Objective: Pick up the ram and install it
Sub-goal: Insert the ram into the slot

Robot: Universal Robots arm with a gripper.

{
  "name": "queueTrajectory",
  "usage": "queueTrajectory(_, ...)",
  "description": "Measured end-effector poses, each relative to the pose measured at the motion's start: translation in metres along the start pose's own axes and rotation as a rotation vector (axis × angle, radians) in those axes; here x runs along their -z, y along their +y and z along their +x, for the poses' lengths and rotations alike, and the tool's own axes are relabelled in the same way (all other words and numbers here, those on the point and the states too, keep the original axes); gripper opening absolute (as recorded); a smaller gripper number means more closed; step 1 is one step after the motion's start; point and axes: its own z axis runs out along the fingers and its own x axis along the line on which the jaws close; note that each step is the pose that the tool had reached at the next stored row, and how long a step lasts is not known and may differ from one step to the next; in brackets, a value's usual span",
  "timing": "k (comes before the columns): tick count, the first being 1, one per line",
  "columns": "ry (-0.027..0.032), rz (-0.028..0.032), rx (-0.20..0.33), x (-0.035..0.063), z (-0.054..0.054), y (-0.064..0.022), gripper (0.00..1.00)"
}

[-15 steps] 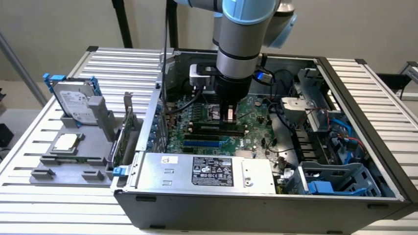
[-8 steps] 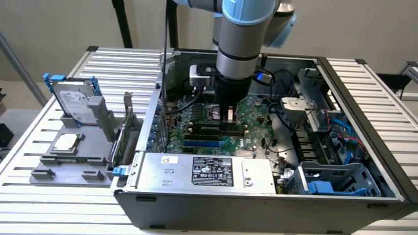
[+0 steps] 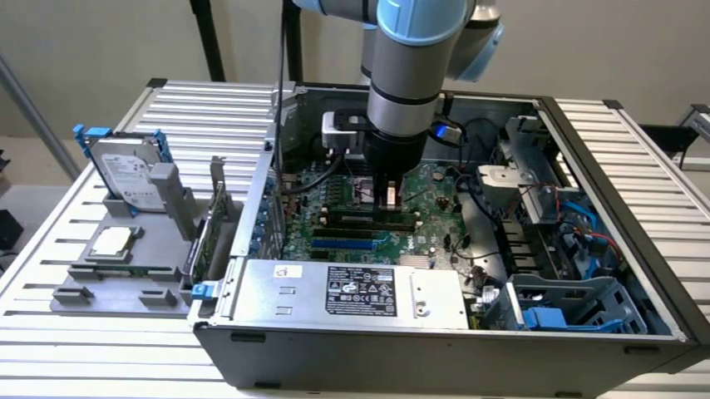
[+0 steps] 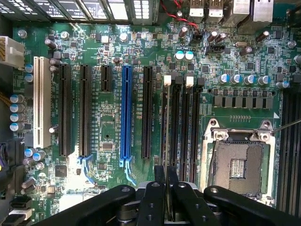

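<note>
Looking across the scene, we see a slatted bench (image 3: 66, 274) carrying an open case (image 3: 444, 349) that lies on its side. Inside it the green board (image 3: 332, 241) lies flat, with a silver power unit (image 3: 344, 291) near the front edge and a blue-grey drive cage (image 3: 577, 303) toward the exterior view's right. Beside the case, toward the exterior view's left, a grey stand (image 3: 122, 274) holds an upright hard drive (image 3: 125, 174), a square silver chip (image 3: 115, 242) and an upright green card (image 3: 218, 216).

The arm (image 3: 405, 75) comes straight down into the case, its tool (image 3: 388, 198) low over the middle of the board. In the wrist view we see the tool (image 4: 165, 188) with its black fingers (image 4: 155, 197) drawn narrow, pinching the ram (image 4: 167, 141), which shows edge-on as a thin strip. The ram runs along the memory slots (image 4: 186, 127), over the slot nearest the black expansion slots, in line with a white latch (image 4: 167, 80). We cannot tell whether it is touching the slot or just above it.

Next to the memory slots sits the open processor socket (image 4: 240, 162) with its metal frame. On the other side lie a blue slot (image 4: 126, 113), several black slots (image 4: 84, 110) and a white slot (image 4: 41, 101).
</note>
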Motion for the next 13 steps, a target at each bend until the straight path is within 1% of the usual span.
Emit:
queueTrajectory(2, -0.0001, 0.0001, 0.0, -0.0001, 0.0, 0.0, 0.15)
queueTrajectory(3, -0.0001, 0.0001, 0.0, -0.0001, 0.0, 0.0, 0.21)
queueTrajectory(4, -0.0001, 0.0001, 0.0, 0.0, 0.0, 0.0, 0.21)
queueTrajectory(5, -0.0003, 0.0001, 0.0, 0.0007, 0.0, 0.0, 0.28)
queueTrajectory(10, 0.0, -0.0014, 0.0, 0.0119, 0.0, 0.0004, 0.28)
queueTrajectory(13, -0.0002, -0.0015, 0.0, 0.017, 0.0, 0.0017, 0.28)
